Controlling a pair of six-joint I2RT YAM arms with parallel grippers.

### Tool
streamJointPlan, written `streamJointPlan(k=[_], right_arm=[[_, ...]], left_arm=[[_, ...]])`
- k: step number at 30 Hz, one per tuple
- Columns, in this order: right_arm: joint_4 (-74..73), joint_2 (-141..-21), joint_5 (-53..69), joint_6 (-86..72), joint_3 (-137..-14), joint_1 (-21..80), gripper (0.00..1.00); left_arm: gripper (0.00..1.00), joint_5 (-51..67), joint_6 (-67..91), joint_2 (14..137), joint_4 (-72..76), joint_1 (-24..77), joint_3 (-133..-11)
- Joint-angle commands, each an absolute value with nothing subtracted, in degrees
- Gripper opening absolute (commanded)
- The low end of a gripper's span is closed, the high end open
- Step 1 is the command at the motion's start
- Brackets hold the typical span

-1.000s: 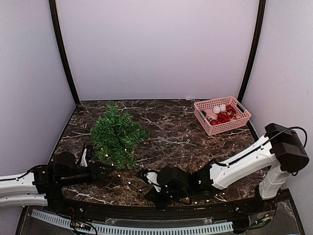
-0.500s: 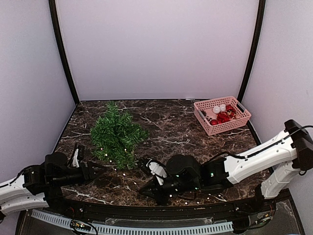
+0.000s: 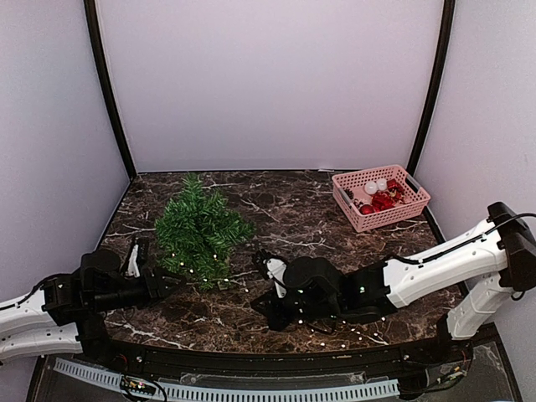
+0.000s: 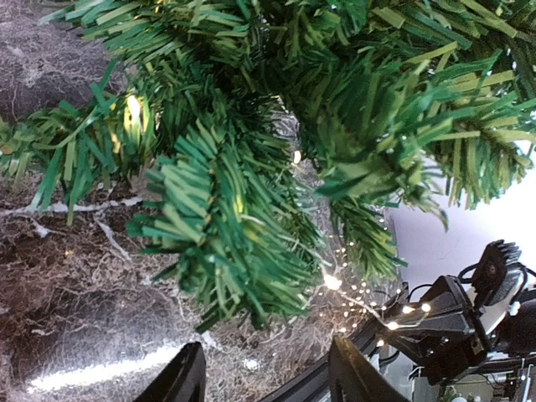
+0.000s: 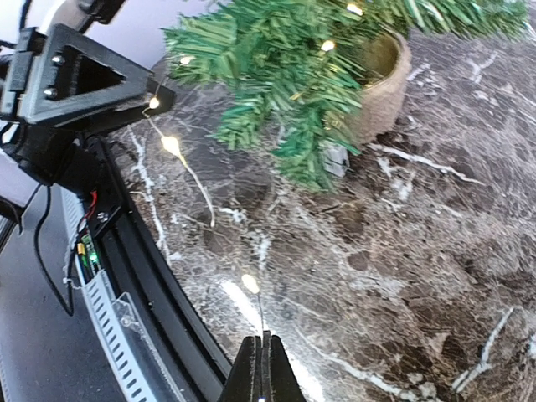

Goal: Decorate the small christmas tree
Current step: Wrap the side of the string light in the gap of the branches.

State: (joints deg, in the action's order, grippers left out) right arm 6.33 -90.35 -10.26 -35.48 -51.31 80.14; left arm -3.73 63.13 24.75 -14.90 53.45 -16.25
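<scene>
Now the right tool [image 5: 261, 373], clenched on the light string [image 5: 172, 145], is drawing closer to the small christmas tree [image 3: 199, 230] on the left of the table [image 3: 318, 226]. The left tool [image 3: 165, 282], released and empty, is returning to its lower branches, likely readying the draping.

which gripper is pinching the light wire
The right gripper, shut on the thin wire of tiny white lights; the left gripper stands open, holding nothing.
</scene>
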Motion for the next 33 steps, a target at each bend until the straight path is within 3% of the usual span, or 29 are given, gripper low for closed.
streamJointPlan(k=[1, 11, 18, 21, 25, 33], right_arm=[[5.3, -88.2, -14.6, -38.4, -49.6, 79.4, 0.0], [6.1, -86.9, -12.2, -37.2, -47.3, 79.0, 0.0], [8.3, -90.2, -2.9, -30.6, -48.2, 81.9, 0.0], [7.6, -92.8, -0.3, -29.9, -48.9, 82.6, 0.0], [5.6, -96.8, 2.4, -29.3, -50.6, 82.8, 0.0], [4.4, -103.0, 5.1, -26.9, -55.6, 82.8, 0.0]], left_arm=[[0.52, -2.4, 62.5, 24.9, -9.6, 51.7, -15.9], [0.48, 2.3, 61.5, 31.5, -2.5, 48.6, -16.2], [0.3, 2.1, 61.6, 33.6, -3.2, 48.1, -16.5], [0.15, 1.8, 62.0, 33.4, -2.9, 48.1, -16.1], [0.04, 1.4, 62.2, 32.9, -3.7, 48.0, -16.2], [0.0, 1.4, 62.1, 32.5, -4.5, 47.7, -16.2]])
